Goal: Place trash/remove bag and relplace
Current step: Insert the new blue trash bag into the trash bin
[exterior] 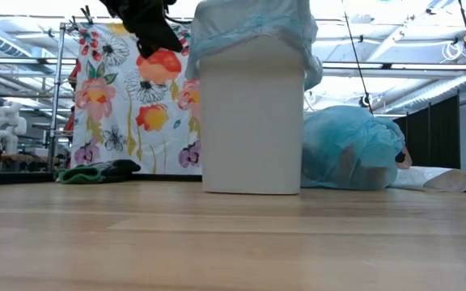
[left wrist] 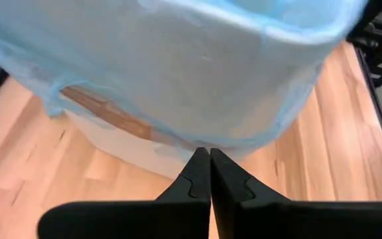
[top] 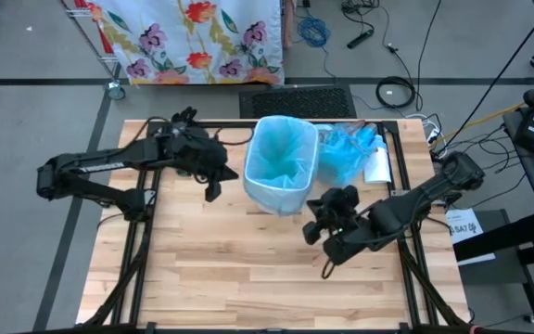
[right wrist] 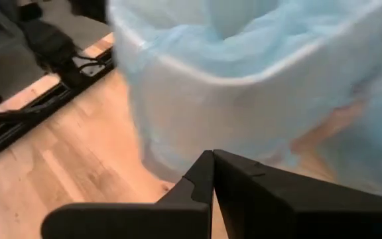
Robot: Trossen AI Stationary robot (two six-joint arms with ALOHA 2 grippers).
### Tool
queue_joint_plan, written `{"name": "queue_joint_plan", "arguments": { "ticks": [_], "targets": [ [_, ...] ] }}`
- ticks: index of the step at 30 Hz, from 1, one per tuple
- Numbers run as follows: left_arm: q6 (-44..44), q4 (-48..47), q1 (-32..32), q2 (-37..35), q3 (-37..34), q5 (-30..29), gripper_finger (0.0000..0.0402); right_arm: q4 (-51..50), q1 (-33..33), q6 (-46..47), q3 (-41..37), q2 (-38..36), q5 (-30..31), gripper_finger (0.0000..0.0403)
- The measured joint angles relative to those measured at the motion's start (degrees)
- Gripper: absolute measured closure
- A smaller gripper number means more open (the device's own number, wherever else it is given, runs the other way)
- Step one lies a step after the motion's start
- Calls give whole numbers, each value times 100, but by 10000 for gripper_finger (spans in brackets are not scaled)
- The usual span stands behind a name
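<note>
While both arms are moving either side of it, the white bin [top: 281, 176] is seen standing upright toward the far middle of the wooden table [top: 248, 278], lined with a light-blue bag [top: 279, 153] whose rim is folded over the outside.

The left gripper [top: 214, 188] is just left of the bin, up near rim height, and its 2 fingers are pressed together with nothing between them, which is clearly shown in the left wrist view [left wrist: 209, 174]. The right gripper [top: 326, 270] is found near and right of the bin, pincer also closed tight and empty [right wrist: 213, 172].

Just behind the bin on the right, a filled, bunched-up blue bag [exterior: 350, 149] is slumped on the table, touching or almost touching the bin. Something brownish can be made out through the plastic from the wrist views, but what it is can't be told. No loose trash can be picked out on the tabletop. A white, roll-like thing is lying on its side beside that bag.

A floral cloth [top: 193, 37] is hung on a rack beyond the far edge.
</note>
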Motion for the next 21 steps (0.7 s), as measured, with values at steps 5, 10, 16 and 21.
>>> {"name": "queue_joint_plan", "arguments": {
  "ticks": [5, 10, 16, 21],
  "targets": [
    [2, -24, 40, -305, 0, -178, 401, -1200, -40, 1084, 4, -262, 1, 403],
    [-129, -153, 58, -515, 0, -245, 401, -2076, -439, 1913, 4, -375, -239, 403],
    [-291, -168, 60, -691, 0, -266, 401, -1373, -1150, 813, 4, -519, -646, 403],
    [-293, -530, 58, -783, 0, -267, 401, -211, -1775, -746, 4, -577, -1195, 403]
  ]
}}
